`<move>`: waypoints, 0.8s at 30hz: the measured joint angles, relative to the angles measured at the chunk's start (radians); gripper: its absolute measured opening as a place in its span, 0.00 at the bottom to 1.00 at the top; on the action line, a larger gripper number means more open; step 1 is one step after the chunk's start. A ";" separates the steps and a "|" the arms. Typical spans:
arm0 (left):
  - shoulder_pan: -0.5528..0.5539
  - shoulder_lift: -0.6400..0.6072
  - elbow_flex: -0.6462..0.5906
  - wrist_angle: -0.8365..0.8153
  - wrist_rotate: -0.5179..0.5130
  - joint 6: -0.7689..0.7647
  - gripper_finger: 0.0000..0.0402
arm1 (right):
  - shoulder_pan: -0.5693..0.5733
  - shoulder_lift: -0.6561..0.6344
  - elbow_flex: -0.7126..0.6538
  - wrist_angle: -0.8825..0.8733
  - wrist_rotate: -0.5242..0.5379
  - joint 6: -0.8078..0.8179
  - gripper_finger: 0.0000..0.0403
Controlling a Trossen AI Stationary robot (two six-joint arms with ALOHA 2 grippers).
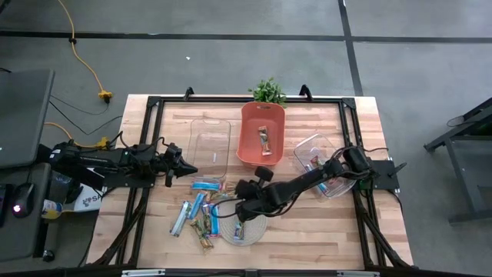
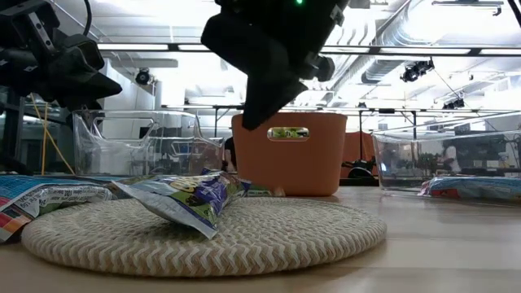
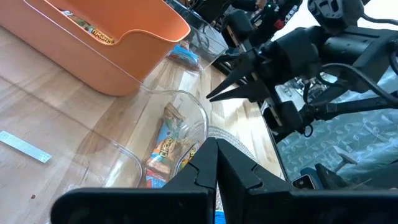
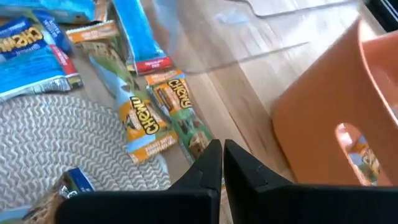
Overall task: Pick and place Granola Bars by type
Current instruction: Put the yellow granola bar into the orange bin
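Overhead, the right claw (image 1: 240, 203), its fingers pressed together and empty, hangs above the loose heap of small flat wrapped granola bars (image 1: 201, 214) in light blue and green-brown wrappers, which lies on the pale wooden desk (image 1: 307, 231) just beside the round woven mat (image 1: 254, 228). One blue-wrapped bar (image 2: 189, 198) rests on the mat, directly beneath the dark claw body in the low view. From the right wrist, several bars (image 4: 134, 121) lie just ahead of the closed fingertips, partly on the mat's edge. The tall orange plastic bin (image 1: 262, 132) holds one bar; the clear rectangular bin under the right arm holds a few. The left claw (image 1: 184, 169), fingers likewise together and empty, sits beside the clear rectangular tub (image 1: 211, 142), apart from the heap.
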State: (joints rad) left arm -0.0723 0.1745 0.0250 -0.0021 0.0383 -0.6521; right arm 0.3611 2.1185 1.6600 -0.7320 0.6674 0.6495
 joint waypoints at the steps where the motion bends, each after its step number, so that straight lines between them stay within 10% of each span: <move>1: 0.000 0.000 0.000 0.000 0.000 0.000 0.00 | 0.000 0.000 0.000 0.020 -0.013 -0.033 0.00; 11: 0.000 0.000 0.000 0.000 0.000 0.000 0.00 | -0.059 0.000 -0.055 0.197 -0.273 -0.324 0.07; 24: 0.000 0.000 0.000 0.000 0.000 0.000 0.00 | -0.154 0.000 -0.060 0.218 -0.385 -0.407 0.50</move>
State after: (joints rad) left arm -0.0726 0.1741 0.0254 -0.0021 0.0380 -0.6518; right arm 0.2072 2.1185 1.5996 -0.5142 0.2820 0.2426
